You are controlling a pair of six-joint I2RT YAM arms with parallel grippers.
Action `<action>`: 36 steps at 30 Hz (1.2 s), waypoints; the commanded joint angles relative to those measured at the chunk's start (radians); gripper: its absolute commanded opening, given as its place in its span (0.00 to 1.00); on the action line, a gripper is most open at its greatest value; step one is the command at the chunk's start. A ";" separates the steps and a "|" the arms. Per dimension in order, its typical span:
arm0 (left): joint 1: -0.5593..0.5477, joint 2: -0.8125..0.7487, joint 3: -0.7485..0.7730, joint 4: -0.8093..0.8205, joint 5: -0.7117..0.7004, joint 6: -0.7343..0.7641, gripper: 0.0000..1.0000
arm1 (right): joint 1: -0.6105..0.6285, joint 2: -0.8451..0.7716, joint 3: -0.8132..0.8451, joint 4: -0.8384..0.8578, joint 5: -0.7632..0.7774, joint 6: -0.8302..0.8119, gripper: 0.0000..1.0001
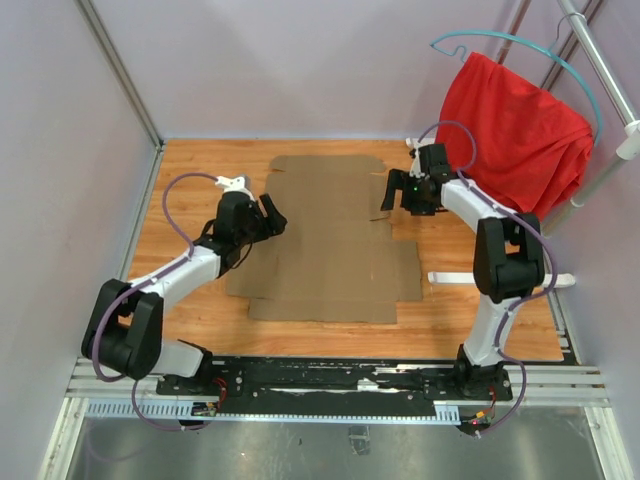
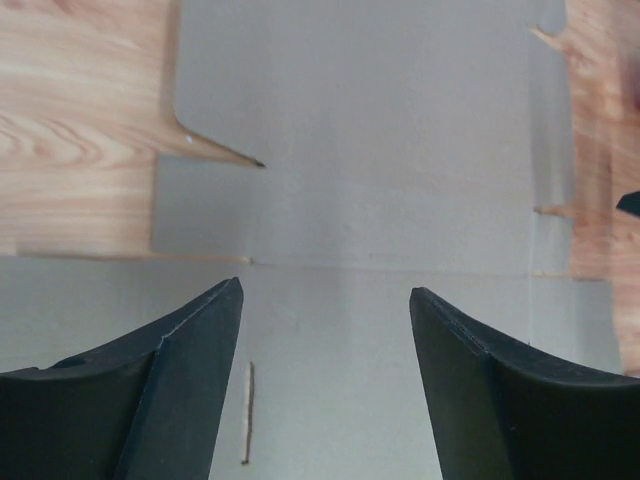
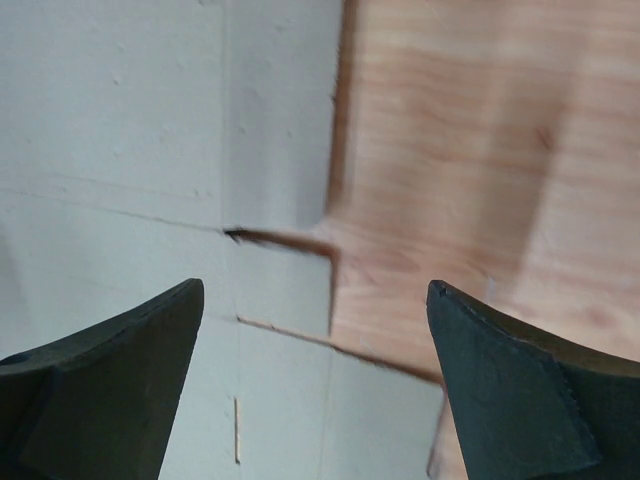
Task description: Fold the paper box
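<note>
One paper box [image 1: 330,250], one red cloth [image 1: 520,130]

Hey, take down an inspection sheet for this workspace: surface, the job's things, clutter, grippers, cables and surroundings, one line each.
Surface: wooden table, bare wood around the cardboard.
Job's things: paper box lies flat and unfolded mid-table, flaps spread.
Clutter: white bar on the table beside the box's right flap.
Grippers: left gripper open over the box's left edge; right gripper open over its right edge; neither holds anything.
Cables: purple cable loops off the left arm; a second purple cable loops off the right arm; neither lies on the box.
Surroundings: red cloth on a teal hanger at the far right, by a metal rail; pale walls.
</note>
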 commanded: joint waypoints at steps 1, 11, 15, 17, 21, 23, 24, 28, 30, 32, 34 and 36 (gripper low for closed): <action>0.042 0.030 0.063 -0.068 -0.121 -0.018 0.76 | 0.036 0.107 0.110 -0.057 -0.079 -0.008 0.95; 0.198 0.175 0.043 0.049 0.009 -0.082 0.77 | 0.067 0.161 0.111 -0.086 -0.005 -0.011 0.96; 0.198 0.219 0.057 0.058 0.033 -0.066 0.76 | 0.068 0.163 0.090 -0.085 -0.009 -0.016 0.96; 0.198 0.240 0.062 0.066 0.050 -0.062 0.75 | 0.068 0.170 0.083 -0.089 -0.002 -0.012 0.96; 0.198 0.282 0.072 0.087 0.078 -0.055 0.74 | 0.069 0.184 0.074 -0.074 -0.029 -0.003 0.96; 0.198 0.302 0.084 0.088 0.084 -0.048 0.74 | 0.070 0.188 0.071 -0.074 -0.037 -0.002 0.96; 0.198 0.310 0.092 0.087 0.087 -0.044 0.74 | 0.071 0.188 0.069 -0.071 -0.039 0.000 0.96; 0.198 0.340 0.118 0.095 0.102 -0.032 0.73 | 0.078 0.181 0.059 -0.056 -0.063 0.000 0.96; 0.199 0.353 0.129 0.099 0.104 -0.026 0.73 | 0.077 0.176 0.053 -0.042 -0.083 0.004 0.96; 0.198 0.366 0.131 0.113 0.108 -0.024 0.73 | 0.078 0.175 0.050 -0.033 -0.107 0.009 0.95; 0.198 0.383 0.139 0.122 0.114 -0.023 0.72 | 0.080 0.177 0.051 -0.028 -0.118 0.012 0.94; 0.198 0.401 0.151 0.119 0.121 -0.021 0.71 | 0.082 0.181 0.051 -0.031 -0.119 0.012 0.94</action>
